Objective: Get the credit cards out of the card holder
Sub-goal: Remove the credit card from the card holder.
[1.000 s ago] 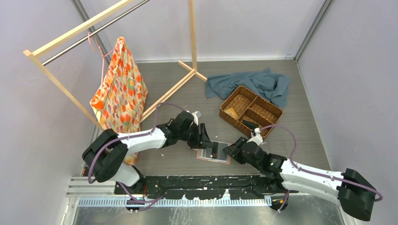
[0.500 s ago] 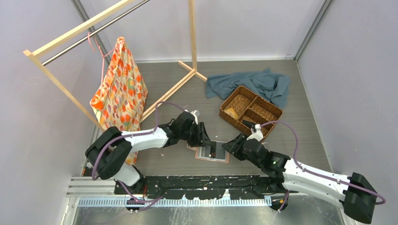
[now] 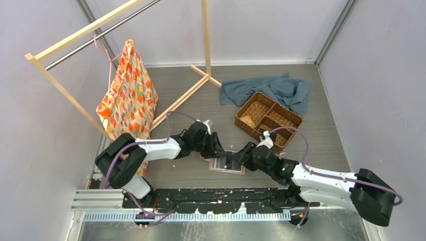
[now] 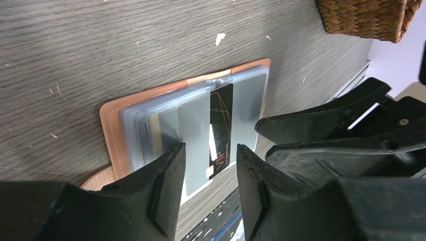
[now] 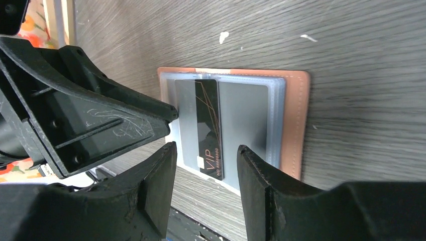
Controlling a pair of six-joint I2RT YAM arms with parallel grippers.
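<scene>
The salmon-pink card holder [image 3: 236, 170] lies open and flat on the table near its front edge. In the left wrist view its pink border [image 4: 108, 125] frames grey slots. A black VIP card [image 4: 221, 125] lies across the middle of the holder. In the right wrist view the holder [image 5: 294, 120] shows the same black card [image 5: 208, 130]. My left gripper [image 3: 221, 151] is open and empty just over the holder's left side. My right gripper [image 3: 241, 157] is open and empty at its right side, close to the left gripper.
A brown woven three-compartment basket [image 3: 269, 119] stands behind the right arm, with a blue cloth [image 3: 274, 89] behind it. A wooden rack [image 3: 181, 98] holds a patterned orange bag [image 3: 128, 95] at the left. A black rail [image 3: 211, 196] runs just in front of the holder.
My right gripper has moved slightly left at the holder's right edge. My left gripper has stayed over the holder's left side.
</scene>
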